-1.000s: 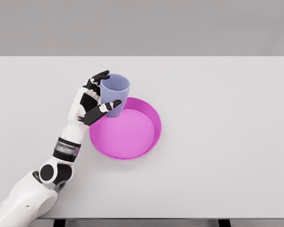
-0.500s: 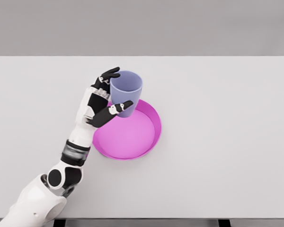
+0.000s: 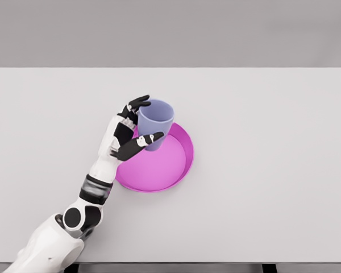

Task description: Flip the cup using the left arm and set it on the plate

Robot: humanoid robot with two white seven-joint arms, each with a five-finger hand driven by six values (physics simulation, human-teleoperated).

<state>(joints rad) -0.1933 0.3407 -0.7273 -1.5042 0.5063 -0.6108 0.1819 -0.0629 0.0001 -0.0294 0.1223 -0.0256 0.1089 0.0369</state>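
The white left arm rose from the worktop's point(image 3: 284, 170) near left corner, its black-fingered left hand point(image 3: 127, 133) clamped around the pale blue plastic cup point(image 3: 155, 122). The cup stood upright, mouth up, over the far middle part of the round magenta plate point(image 3: 179, 170); whether it touched could not be told.

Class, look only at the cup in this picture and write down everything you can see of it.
The cup is a plain lilac-blue tumbler, smooth and matte like plastic, with no handle. It tapers toward its base and stands upright, its open mouth up. The left hand grips its side, fingers behind, thumb in front. It sits over the back middle part of the pink plate; whether its base touches is unclear.
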